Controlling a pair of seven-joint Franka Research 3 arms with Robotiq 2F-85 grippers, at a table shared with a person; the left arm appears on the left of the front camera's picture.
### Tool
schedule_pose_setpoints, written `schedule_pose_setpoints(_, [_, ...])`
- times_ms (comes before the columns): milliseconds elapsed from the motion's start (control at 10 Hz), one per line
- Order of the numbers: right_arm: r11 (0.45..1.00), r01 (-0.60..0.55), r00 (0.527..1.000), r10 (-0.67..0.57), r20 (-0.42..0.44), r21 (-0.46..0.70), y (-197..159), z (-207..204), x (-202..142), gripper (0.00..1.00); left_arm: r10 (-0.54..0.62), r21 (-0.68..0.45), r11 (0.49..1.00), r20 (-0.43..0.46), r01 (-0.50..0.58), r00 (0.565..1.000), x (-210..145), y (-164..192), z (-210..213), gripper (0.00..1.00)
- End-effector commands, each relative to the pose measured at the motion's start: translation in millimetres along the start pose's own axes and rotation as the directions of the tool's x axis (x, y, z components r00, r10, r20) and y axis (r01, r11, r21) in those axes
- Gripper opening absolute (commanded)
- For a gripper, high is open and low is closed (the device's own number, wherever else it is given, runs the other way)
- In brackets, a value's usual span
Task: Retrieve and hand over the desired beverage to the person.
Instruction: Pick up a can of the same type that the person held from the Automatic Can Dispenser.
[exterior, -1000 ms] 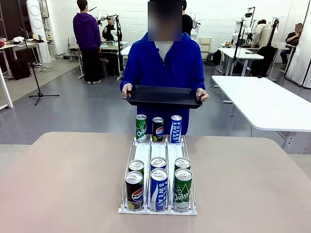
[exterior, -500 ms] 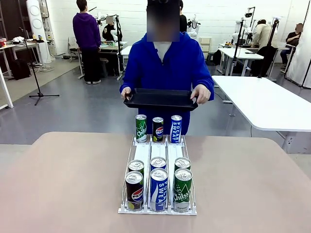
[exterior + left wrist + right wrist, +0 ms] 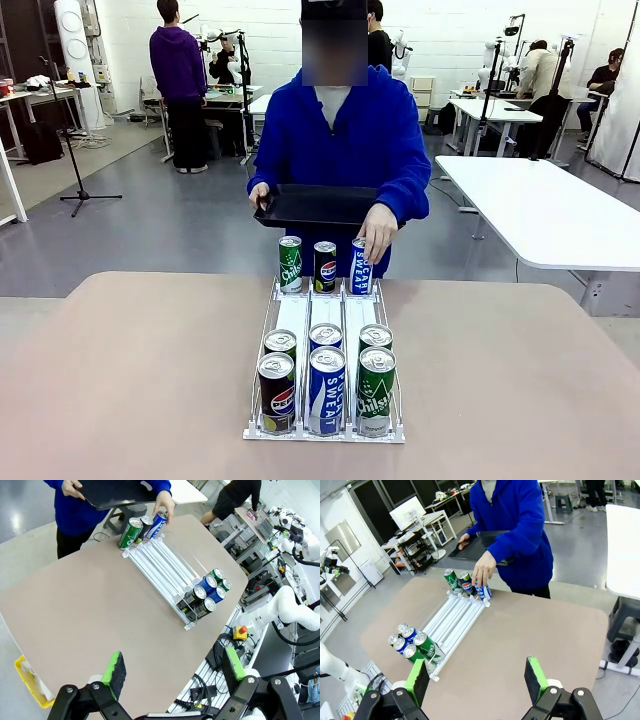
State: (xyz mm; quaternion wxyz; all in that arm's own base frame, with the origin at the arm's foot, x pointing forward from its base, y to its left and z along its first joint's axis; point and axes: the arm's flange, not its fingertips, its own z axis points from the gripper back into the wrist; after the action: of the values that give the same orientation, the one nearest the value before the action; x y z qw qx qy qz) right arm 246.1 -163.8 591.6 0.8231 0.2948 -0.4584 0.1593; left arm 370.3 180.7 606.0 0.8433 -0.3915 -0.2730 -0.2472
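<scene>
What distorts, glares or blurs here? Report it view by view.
Front view: even light, the near Pocari Sweat can reads sharp. Left wrist view: the wide lens bows the table edge; the floor shines top left. Right wrist view: the white side table washes out at right.

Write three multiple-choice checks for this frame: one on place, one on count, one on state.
1. The person's free hand is on which far can? A green, B Pepsi, C blue.
2. Cans in the rack? A six, B nine, C twelve.
3. Both arms' jaws are: A open, B shut, C gripping a can.
Key: C, the hand covers the blue can; B, three far plus six near; A, pads stand wide apart, nothing between.
</scene>
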Motion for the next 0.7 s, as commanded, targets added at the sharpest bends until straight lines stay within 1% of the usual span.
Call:
schedule_pose_setpoints(0, [1.000,-0.006,1.000,0.006,0.000,0.009,0.3,-0.7,-0.3,1.00,-0.021,-0.009,1.000,0.008,0.021,1.000,1.7,1.7,3.1,1.00])
schedule_pose_setpoints(600, [1.000,-0.006,1.000,0.006,0.000,0.009,0.3,-0.7,-0.3,1.00,-0.021,-0.009,1.000,0.008,0.021,1.000,1.7,1.7,3.1,1.00])
